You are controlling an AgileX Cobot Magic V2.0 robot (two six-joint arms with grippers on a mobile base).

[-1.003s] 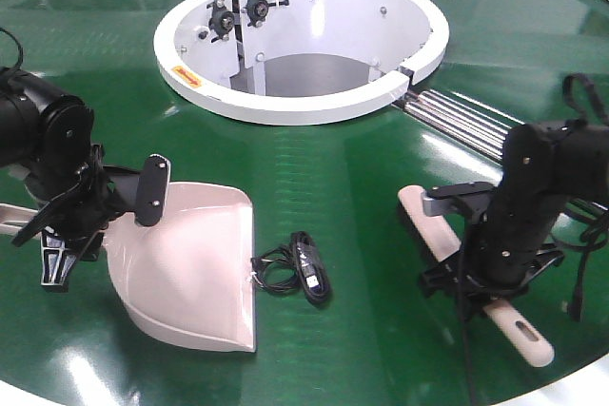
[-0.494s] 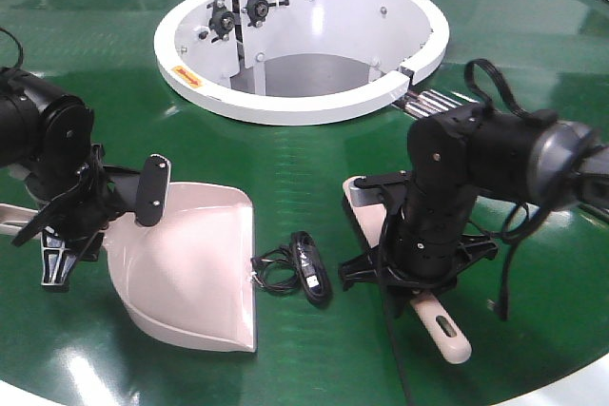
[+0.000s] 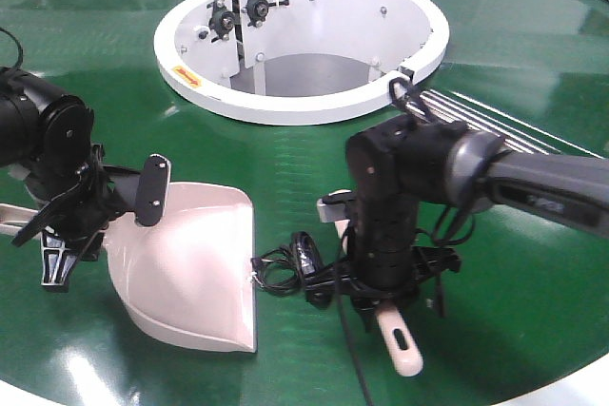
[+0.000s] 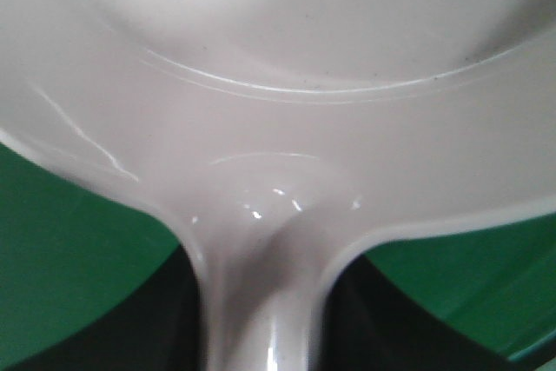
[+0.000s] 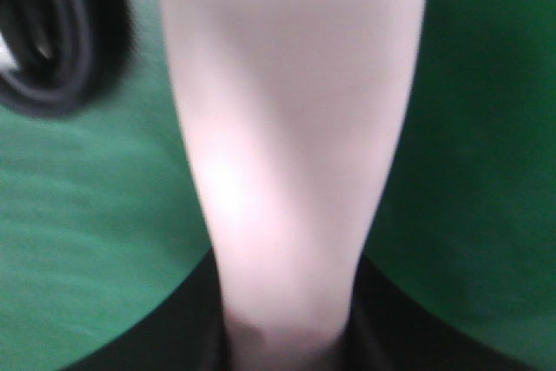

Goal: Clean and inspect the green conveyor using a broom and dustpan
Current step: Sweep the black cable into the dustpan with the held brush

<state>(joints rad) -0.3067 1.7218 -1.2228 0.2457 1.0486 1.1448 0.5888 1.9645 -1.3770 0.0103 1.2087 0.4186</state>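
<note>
Exterior front-facing: two arms over the green conveyor [image 3: 304, 164].
The left pincer [image 3: 76, 225] clamps the dustpan [image 3: 200, 273]; the right pincer [image 3: 381, 282] clamps the broom [image 3: 401, 341].

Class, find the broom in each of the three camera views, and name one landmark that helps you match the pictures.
Front-facing: the broom lies low, right of centre, mostly hidden under the right arm; its slotted handle end sticks out toward the camera.
Left wrist: not in it; only the dustpan shows.
Right wrist: its beige handle fills the centre, running up from the bottom edge.
Shared landmark: the green conveyor, the background in all three.
</note>
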